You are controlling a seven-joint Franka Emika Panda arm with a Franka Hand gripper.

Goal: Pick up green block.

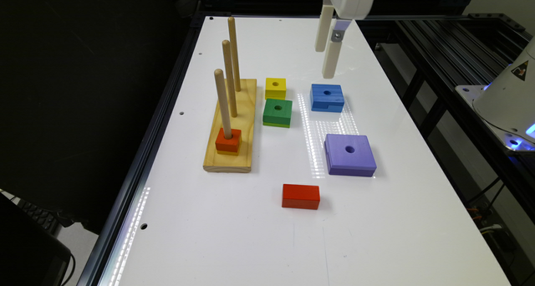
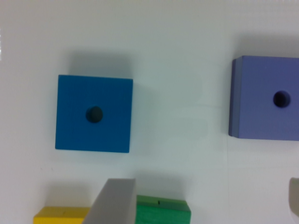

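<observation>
The green block (image 1: 277,111) is a dark-green square with a centre hole and a thin lime bottom layer. It lies flat on the white table (image 1: 259,236), just in front of the yellow block (image 1: 275,88). My gripper (image 1: 324,62) hangs in the air above the table. It is beyond the blue block (image 1: 327,97) and toward the exterior view's right of the green block, touching nothing. In the wrist view its two grey fingers (image 2: 114,203) stand wide apart, so the gripper (image 2: 205,186) is open and empty. One edge of the green block (image 2: 163,211) shows beside a finger.
A wooden base (image 1: 232,127) with three upright pegs stands at the exterior view's left of the green block, with a red block (image 1: 228,140) on its nearest peg. A large purple block (image 1: 349,154) and a red rectangular block (image 1: 301,196) lie nearer the front. The wrist view also shows the blue block (image 2: 93,113), purple block (image 2: 266,98) and yellow block (image 2: 60,215).
</observation>
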